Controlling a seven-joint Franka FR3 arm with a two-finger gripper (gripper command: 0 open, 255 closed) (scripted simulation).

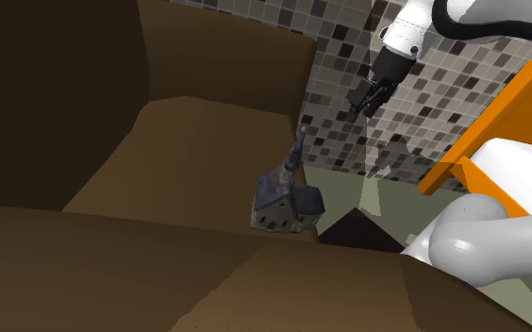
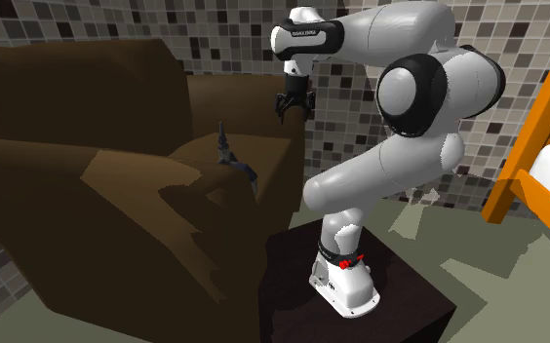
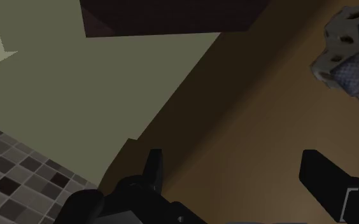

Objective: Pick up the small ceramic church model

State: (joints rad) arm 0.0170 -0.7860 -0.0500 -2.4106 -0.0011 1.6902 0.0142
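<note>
The small church model (image 1: 286,203) is grey and dark, with a thin spire. It stands on the brown sofa's seat (image 1: 189,160) near the seat's edge. In the second exterior view the church (image 2: 232,161) peeks out behind the sofa's arm. My gripper (image 1: 368,102) hangs in the air above and to the shoulder view's right of the church, well apart from it. The wrist view shows both black fingers standing wide apart, so the gripper (image 3: 233,159) is open and holds nothing. There the church (image 3: 353,54) lies off to one side, beyond the right finger.
The big brown sofa (image 2: 88,185) has a high back and thick arms around the seat. My dark stand (image 2: 380,292) sits on an olive floor (image 3: 95,95) beside it. An orange bed frame (image 1: 500,123) with a white mattress stands nearby. A mosaic tile wall (image 1: 349,38) is behind.
</note>
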